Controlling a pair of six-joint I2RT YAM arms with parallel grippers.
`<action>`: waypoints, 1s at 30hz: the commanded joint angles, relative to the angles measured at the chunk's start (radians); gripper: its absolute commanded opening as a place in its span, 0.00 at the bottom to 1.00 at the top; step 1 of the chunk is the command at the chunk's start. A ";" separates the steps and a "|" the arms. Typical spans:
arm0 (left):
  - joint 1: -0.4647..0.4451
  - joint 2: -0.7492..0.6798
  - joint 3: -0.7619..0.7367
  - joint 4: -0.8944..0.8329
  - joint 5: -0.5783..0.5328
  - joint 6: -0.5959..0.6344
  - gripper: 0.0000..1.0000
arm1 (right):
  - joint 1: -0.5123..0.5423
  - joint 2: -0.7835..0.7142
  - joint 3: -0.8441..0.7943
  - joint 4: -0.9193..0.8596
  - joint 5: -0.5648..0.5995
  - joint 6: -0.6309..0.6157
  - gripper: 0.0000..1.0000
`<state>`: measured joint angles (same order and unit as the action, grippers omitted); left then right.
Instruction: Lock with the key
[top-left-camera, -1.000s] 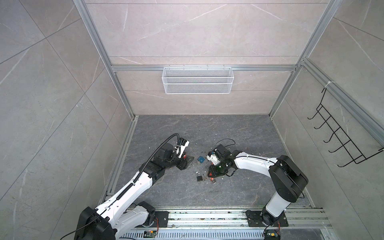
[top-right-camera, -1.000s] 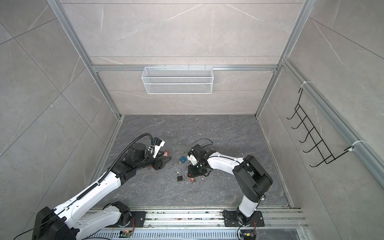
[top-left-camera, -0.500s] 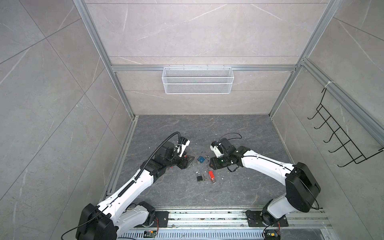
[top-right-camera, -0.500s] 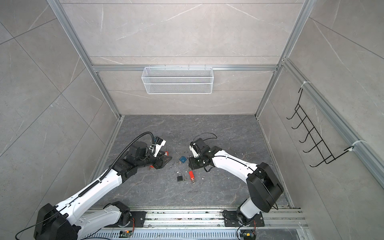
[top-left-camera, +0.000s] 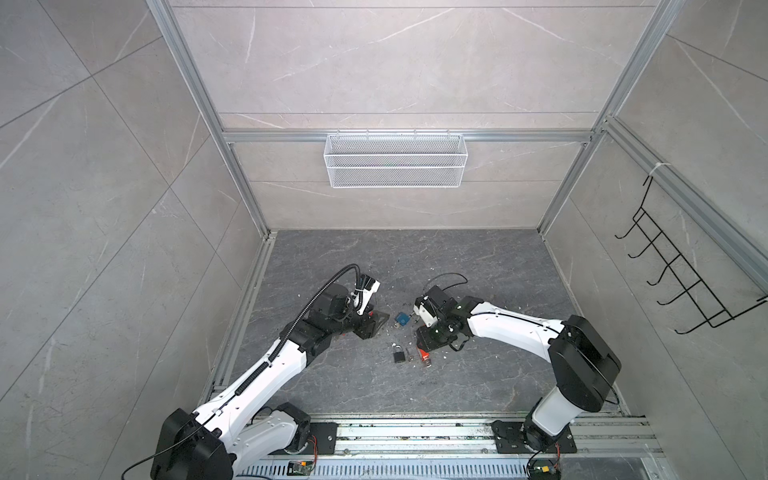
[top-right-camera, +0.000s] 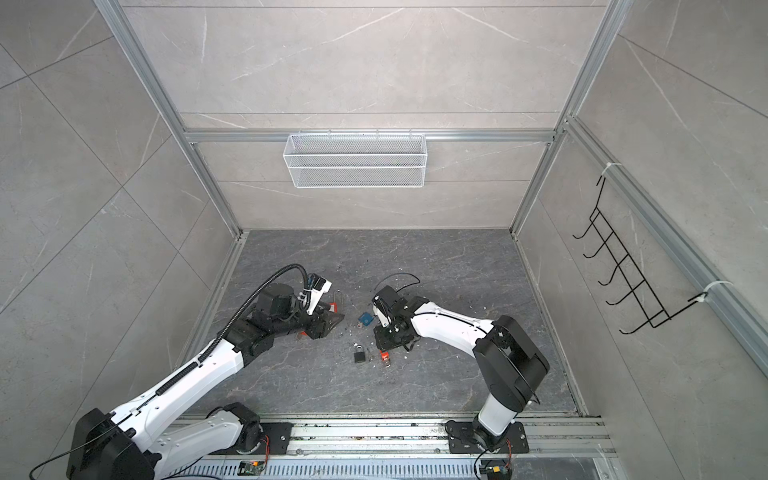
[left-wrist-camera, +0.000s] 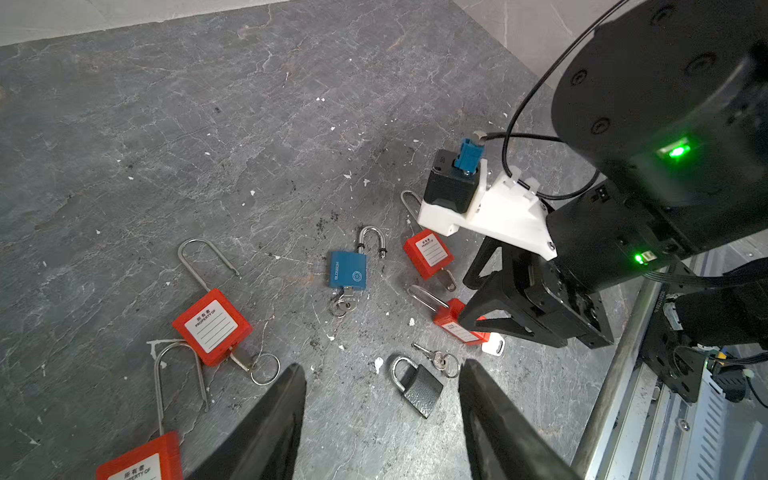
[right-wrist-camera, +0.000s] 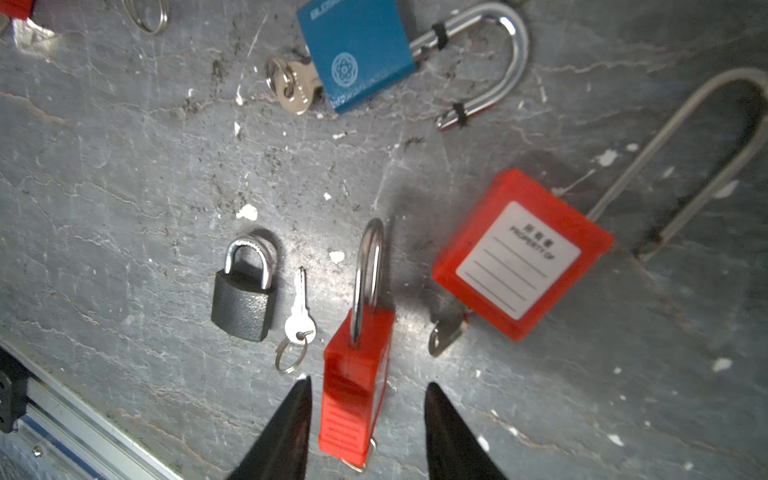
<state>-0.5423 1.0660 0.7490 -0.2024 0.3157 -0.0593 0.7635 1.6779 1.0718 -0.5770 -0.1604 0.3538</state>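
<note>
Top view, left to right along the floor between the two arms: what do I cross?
Left pincer → black padlock → red padlock. Left out: the blue padlock, which overlaps the black one sideways, and the right pincer, which hangs over the red one.

White-shelled arms (top-left-camera: 511, 326) with black joints (top-left-camera: 582, 361), black cables (top-left-camera: 311, 300), green indicator lights (left-wrist-camera: 675, 150).

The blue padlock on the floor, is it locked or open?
Open. The blue padlock has one shackle end free, outside the body; a key sits at its base.
</note>
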 joint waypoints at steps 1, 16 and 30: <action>0.004 -0.009 -0.008 0.002 0.012 -0.014 0.61 | 0.011 0.028 0.009 -0.030 0.013 0.024 0.46; 0.003 -0.033 -0.040 -0.003 -0.007 -0.020 0.60 | 0.013 0.036 0.022 0.015 -0.106 0.061 0.27; 0.003 -0.074 -0.071 -0.013 -0.019 -0.034 0.60 | 0.013 0.091 0.025 0.081 -0.085 0.103 0.42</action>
<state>-0.5423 1.0195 0.6827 -0.2131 0.3111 -0.0757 0.7723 1.7897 1.0798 -0.5011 -0.3004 0.4435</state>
